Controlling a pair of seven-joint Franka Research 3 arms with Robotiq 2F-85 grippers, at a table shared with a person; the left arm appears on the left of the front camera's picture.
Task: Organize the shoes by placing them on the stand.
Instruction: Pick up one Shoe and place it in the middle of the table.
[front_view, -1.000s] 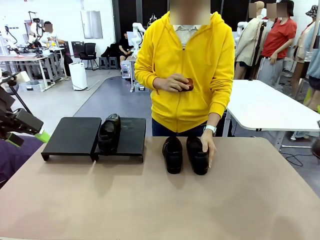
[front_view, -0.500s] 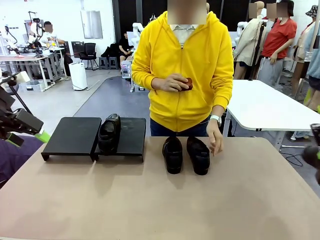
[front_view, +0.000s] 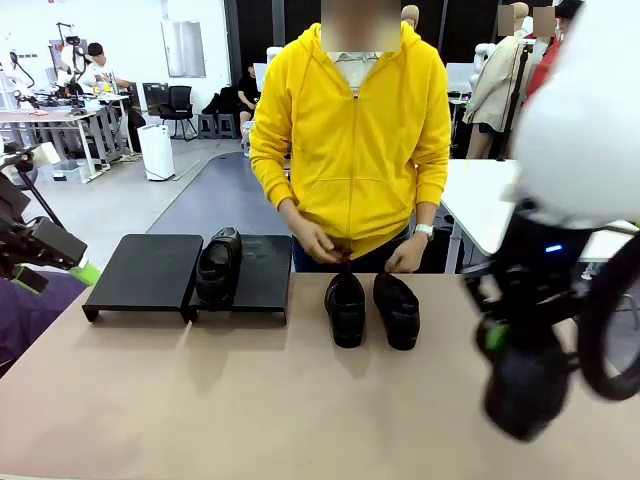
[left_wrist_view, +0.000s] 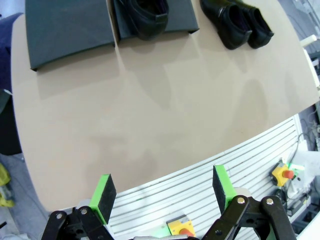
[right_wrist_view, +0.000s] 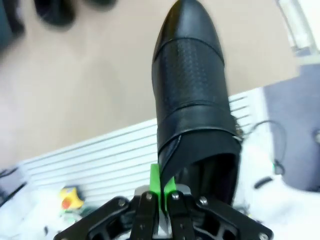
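One black shoe (front_view: 218, 264) lies on the black stand (front_view: 146, 271), on its right section. Two more shoes (front_view: 346, 308) stand side by side on the table in front of the person, whose hands hover at their toe ends. My right gripper (front_view: 495, 335) hangs over the table's right side, shut on the collar of a fourth shoe (front_view: 520, 395); in the right wrist view its fingers (right_wrist_view: 161, 187) pinch the shoe (right_wrist_view: 192, 90), toe pointing away. My left gripper (front_view: 57, 276) waits open at the far left, off the table. Its wrist view shows the open pads (left_wrist_view: 103, 192), the stand (left_wrist_view: 67, 25) and the pair (left_wrist_view: 237, 20).
The tan table (front_view: 250, 400) has bare room in front and in the middle. The stand's left section (front_view: 150, 265) carries nothing. The person in a yellow hoodie (front_view: 350, 140) stands at the far edge. A white table (front_view: 470, 200) is behind on the right.
My right arm has swung in from the right with a shoe in its grip. The person let go of the pair and lowered both hands to the table edge. The left arm stayed still.
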